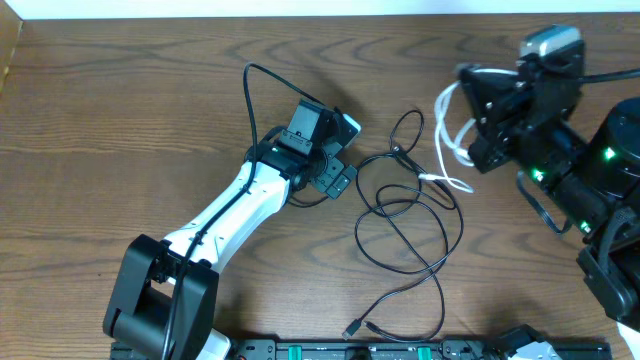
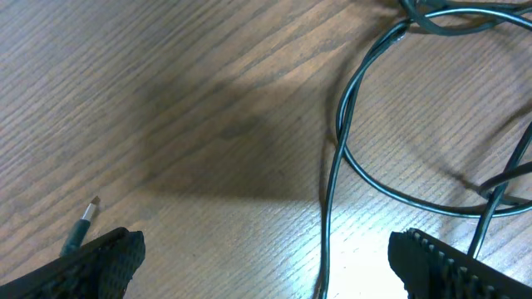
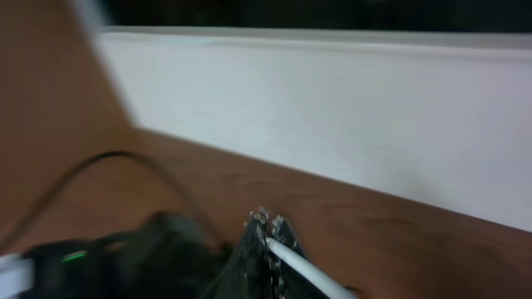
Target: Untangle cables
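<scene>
The right hand (image 3: 268,228) is pinching the white cable (image 1: 447,130), lifted near the tabletop's (image 1: 120,120) right edge. The left hand (image 2: 266,257) hovers spread wide over the black cable (image 1: 405,215), whose loops lie in the middle and trail toward the near edge.

To do this well, the left hand should probably close on a black strand beside the crossing and pin it while the right draws the white cable away slowly, stopping if the loops tighten.

The right wrist view is blurred. Which strand lies on top at the crossing is too small to tell. The right arm hides the white cable's far end.
</scene>
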Controlling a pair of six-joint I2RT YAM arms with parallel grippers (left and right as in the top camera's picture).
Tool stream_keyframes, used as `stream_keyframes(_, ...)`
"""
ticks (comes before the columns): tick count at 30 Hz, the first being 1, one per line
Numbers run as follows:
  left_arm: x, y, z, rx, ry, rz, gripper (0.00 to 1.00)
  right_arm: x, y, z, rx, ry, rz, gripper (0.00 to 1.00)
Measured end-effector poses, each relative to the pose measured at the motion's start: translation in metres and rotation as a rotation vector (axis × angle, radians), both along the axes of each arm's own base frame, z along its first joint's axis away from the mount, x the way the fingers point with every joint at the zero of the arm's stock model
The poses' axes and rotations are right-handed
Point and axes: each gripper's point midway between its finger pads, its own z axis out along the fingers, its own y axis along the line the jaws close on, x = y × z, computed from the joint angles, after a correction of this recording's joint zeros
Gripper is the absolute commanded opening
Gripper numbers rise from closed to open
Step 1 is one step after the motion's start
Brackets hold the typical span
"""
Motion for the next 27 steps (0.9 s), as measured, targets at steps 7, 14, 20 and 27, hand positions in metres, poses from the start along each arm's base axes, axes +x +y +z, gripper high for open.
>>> stream_keyframes(7, 0.001, 0.000, 0.001, -0.002, -0.004, 0.000, 0.99, 0.042, -0.084, -0.047, -0.269, 0.114, -0.476, 0.01)
stream_keyframes(14, 0.001, 0.000, 0.001, -0.002, -0.004, 0.000, 0.99, 0.073, -0.168, -0.085, -0.389, 0.244, -0.827, 0.01)
stream_keyframes(20, 0.001, 0.000, 0.001, -0.002, -0.004, 0.000, 0.99, 0.067, -0.249, -0.105, -0.302, 0.335, -1.107, 0.01)
stream_keyframes(27, 0.005, -0.003, 0.004, -0.014, -0.025, 0.000, 0.99, 0.045, -0.329, -0.111, -0.133, 0.359, -1.305, 0.01)
